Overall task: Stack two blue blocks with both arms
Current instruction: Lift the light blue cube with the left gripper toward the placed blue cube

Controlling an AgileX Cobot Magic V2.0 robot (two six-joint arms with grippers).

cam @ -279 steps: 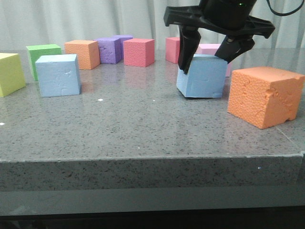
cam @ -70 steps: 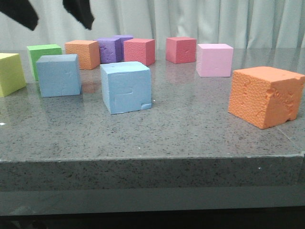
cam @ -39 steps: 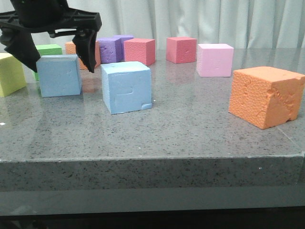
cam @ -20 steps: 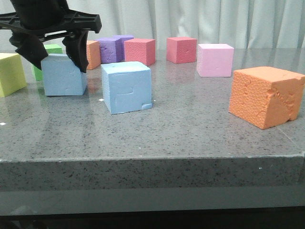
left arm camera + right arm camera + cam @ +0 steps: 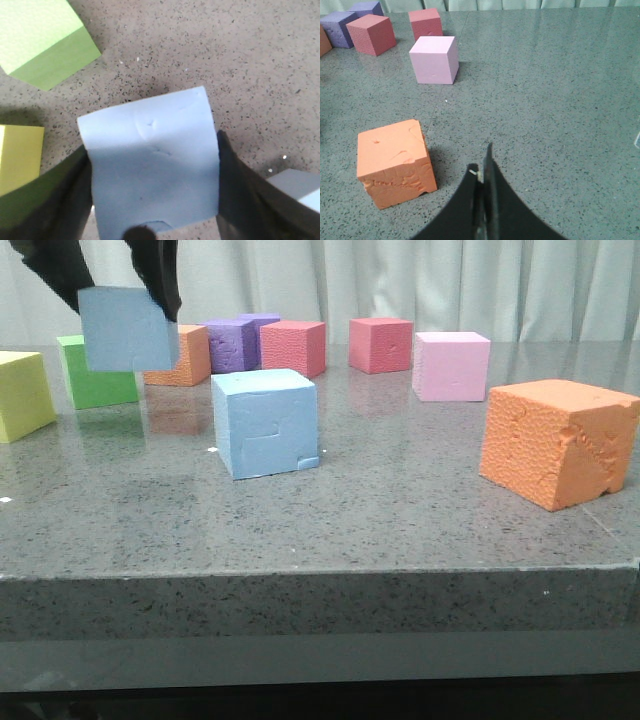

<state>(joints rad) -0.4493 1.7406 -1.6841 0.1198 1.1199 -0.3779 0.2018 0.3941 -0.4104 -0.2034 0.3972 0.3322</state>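
Observation:
My left gripper (image 5: 110,280) is shut on one light blue block (image 5: 127,330) and holds it in the air at the far left, above the table. In the left wrist view that block (image 5: 150,160) fills the space between the two dark fingers. The other blue block (image 5: 265,423) stands on the grey table to the right of and lower than the held one; a corner of it shows in the left wrist view (image 5: 300,187). My right gripper (image 5: 482,172) is shut and empty, over bare table beside the big orange cube (image 5: 395,161). It is out of the front view.
On the table stand a yellow-green cube (image 5: 22,395), a green cube (image 5: 95,372), an orange cube (image 5: 185,355), purple cubes (image 5: 235,344), two red cubes (image 5: 293,348), a pink cube (image 5: 451,365) and a large orange cube (image 5: 556,440) at front right.
My left gripper closed on the left blue block and lifted it off the table, uncovering the green cube behind it. The other blue block moved from the right toward the middle of the table.

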